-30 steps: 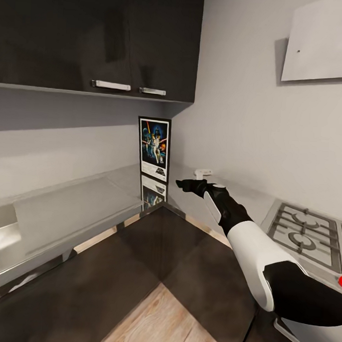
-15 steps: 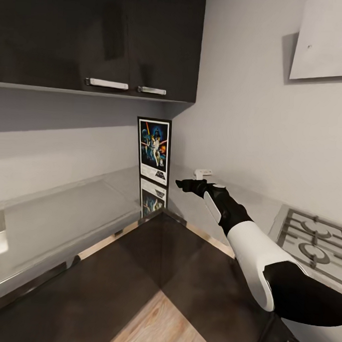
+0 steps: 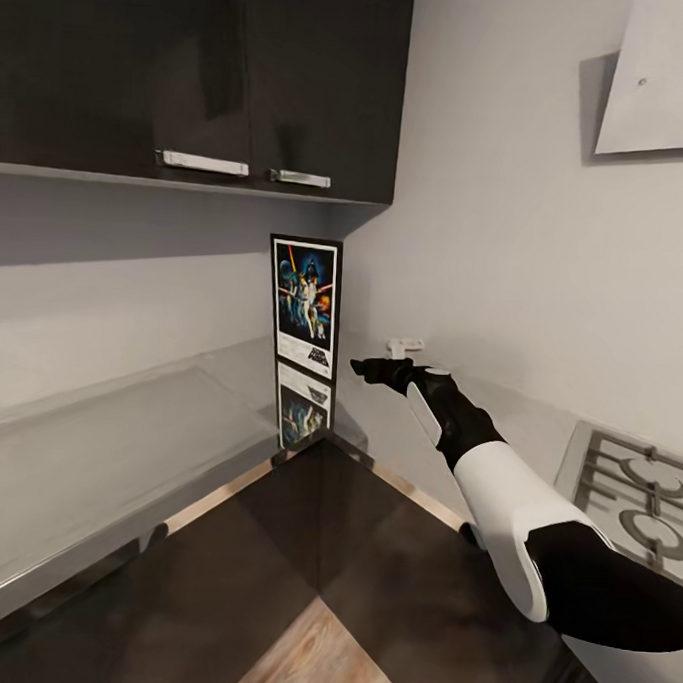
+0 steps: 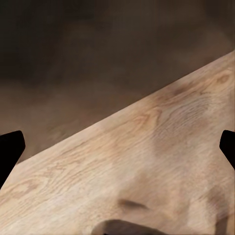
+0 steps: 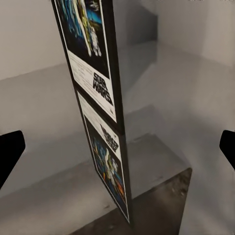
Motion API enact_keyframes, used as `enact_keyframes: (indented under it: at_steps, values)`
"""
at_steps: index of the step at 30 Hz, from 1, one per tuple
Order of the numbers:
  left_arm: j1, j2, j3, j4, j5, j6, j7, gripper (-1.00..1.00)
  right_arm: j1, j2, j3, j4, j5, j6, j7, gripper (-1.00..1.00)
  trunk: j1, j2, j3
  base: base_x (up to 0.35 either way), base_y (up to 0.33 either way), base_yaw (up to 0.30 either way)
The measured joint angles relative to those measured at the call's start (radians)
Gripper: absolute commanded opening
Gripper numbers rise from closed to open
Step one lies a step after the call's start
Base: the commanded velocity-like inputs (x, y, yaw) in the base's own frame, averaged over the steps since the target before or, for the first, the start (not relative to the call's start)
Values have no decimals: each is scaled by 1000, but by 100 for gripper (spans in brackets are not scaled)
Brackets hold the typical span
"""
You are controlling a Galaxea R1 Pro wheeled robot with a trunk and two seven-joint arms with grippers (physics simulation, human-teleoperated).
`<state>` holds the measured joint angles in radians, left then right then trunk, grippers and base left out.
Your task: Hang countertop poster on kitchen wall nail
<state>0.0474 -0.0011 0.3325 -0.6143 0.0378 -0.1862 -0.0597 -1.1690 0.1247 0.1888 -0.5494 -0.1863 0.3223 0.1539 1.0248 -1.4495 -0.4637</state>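
The poster [image 3: 304,301] stands upright in the corner of the kitchen countertop [image 3: 125,450], black-framed, with colourful figures above the STAR WARS logo. Its upside-down mirror image [image 3: 304,412] shows in the glossy slab just below it. My right gripper [image 3: 372,368] hangs open over the counter, a short way to the right of the poster and apart from it. In the right wrist view the poster [image 5: 90,49] rises ahead between the spread fingertips [image 5: 10,152]. My left gripper [image 4: 117,147] is open over the wood floor [image 4: 147,161], holding nothing.
Dark upper cabinets [image 3: 195,74] with silver handles hang above the counter. A gas stove [image 3: 639,492] lies at the right, and a pale slanted panel [image 3: 666,78] with a small dot is on the right wall. A small white fitting [image 3: 406,343] sits behind my right gripper. Dark cabinet fronts [image 3: 321,541] meet in the corner below.
The whole head view has shifted: the stove slid towards the right edge, the left counter end left the picture, the poster looks slightly larger. My right arm holds its pose.
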Motion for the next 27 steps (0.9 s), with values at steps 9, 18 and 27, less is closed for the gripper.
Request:
enact_keyframes:
  at_steps: [9,18,27]
  values:
    - [0,0,0,0,0,0,0,100,0,0,0,1,0,0,3,100,0,0,0,109,0,0]
    - [0,0,1,0,0,0,0,100,0,0,0,1,-1,0,6,100,0,0,0,57,0,0]
    - [0,0,0,3,0,0,0,100,-1,1,0,1,0,9,7,100,0,0,0,4,0,0]
